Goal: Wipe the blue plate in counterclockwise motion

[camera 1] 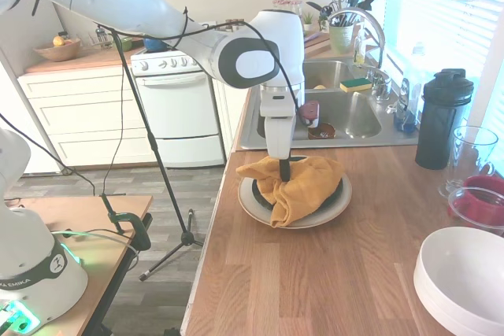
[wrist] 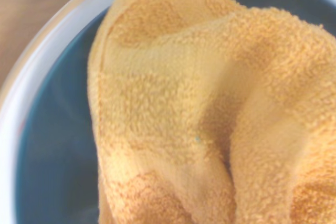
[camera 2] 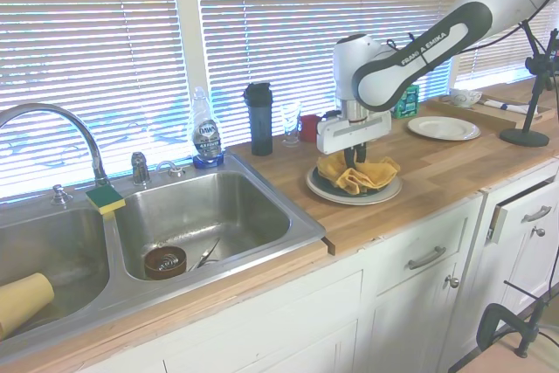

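The blue plate (camera 1: 260, 193) lies stacked on a larger cream plate (camera 1: 315, 216) on the wooden counter. An orange towel (camera 1: 303, 182) is bunched over its middle, so only dark slivers show at either side. My gripper (camera 1: 283, 169) points straight down over the plate's sink-side part, shut on the towel's top fold and pressing it onto the plate. From the other side, the gripper (camera 2: 356, 161) stands in the towel (camera 2: 360, 175) above the cream plate (camera 2: 349, 196). The wrist view shows towel (wrist: 199, 103) on the blue plate (wrist: 58, 145).
A steel sink (camera 1: 346, 116) lies just behind the plates. A black bottle (camera 1: 441, 120), a clear glass (camera 1: 471, 147), a red cup (camera 1: 480, 198) and a big white bowl (camera 1: 465, 277) stand to the right. The counter's edge (camera 1: 213, 273) drops off at the left. A white plate (camera 2: 443, 127) sits further along.
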{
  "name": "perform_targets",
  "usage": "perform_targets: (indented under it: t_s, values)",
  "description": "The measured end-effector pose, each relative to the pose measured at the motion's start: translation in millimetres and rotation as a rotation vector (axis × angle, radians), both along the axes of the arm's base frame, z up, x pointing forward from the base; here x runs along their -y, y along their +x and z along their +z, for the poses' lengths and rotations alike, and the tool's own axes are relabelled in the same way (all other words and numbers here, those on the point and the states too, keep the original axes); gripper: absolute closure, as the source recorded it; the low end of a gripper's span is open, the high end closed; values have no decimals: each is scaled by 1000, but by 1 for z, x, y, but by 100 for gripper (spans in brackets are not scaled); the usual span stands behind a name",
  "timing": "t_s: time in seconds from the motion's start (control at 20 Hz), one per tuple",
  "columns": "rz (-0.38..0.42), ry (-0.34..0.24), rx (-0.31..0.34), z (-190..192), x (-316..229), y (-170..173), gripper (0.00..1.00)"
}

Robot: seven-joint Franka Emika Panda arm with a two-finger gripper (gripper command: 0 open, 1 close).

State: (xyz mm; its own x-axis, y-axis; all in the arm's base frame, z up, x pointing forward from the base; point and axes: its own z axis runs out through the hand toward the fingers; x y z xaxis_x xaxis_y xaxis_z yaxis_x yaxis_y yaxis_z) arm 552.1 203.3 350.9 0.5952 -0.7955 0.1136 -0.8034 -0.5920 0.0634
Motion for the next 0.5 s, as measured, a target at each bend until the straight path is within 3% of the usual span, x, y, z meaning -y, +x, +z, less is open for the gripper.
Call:
perform_targets:
  t_s: [0.5]
  values:
    - [73, -40, 18, -3, -65, 4, 100]
